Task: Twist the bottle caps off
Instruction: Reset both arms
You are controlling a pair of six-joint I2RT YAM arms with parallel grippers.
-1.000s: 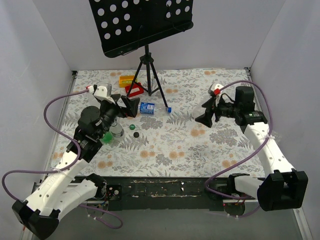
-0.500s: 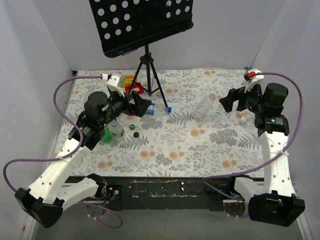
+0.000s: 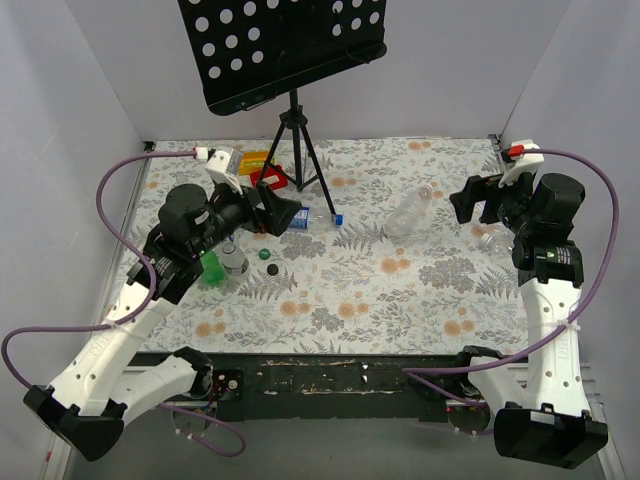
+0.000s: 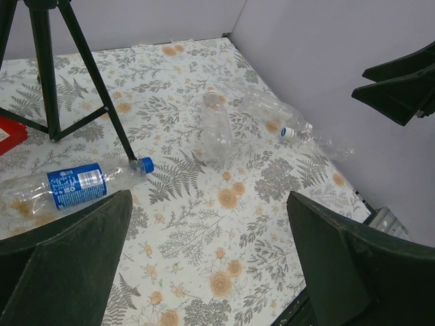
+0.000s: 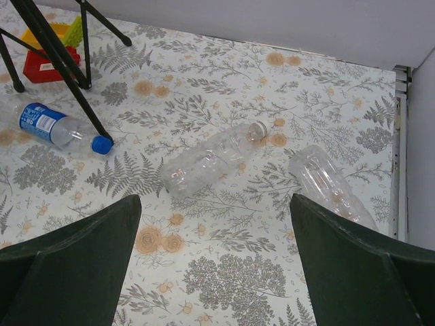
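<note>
A blue-labelled bottle [image 4: 68, 187] lies on its side with a blue cap [image 4: 146, 164] by the tripod foot; it also shows in the right wrist view [image 5: 47, 125]. A clear bottle [image 3: 410, 212] lies mid-right, its neck end [image 5: 257, 129] toward the back. Two more clear bottles [image 4: 272, 112] lie near the right wall, one with a white cap [image 4: 287, 132]. A green bottle [image 3: 212, 268] and a clear bottle [image 3: 235, 263] stand under the left arm. My left gripper [image 3: 275, 213] is open and empty above the labelled bottle. My right gripper [image 3: 468, 200] is open and empty, raised right of the clear bottle.
A black tripod [image 3: 293, 150] with a perforated music stand stands at the back centre. Red and yellow blocks [image 5: 51, 47] lie behind its legs. Two small dark loose caps [image 3: 268, 262] lie on the floral mat. White walls close in left, back and right.
My right arm has risen and swung to the right, uncovering the clear bottle. My left arm has lifted and reached toward the tripod. Both grippers stay open.
</note>
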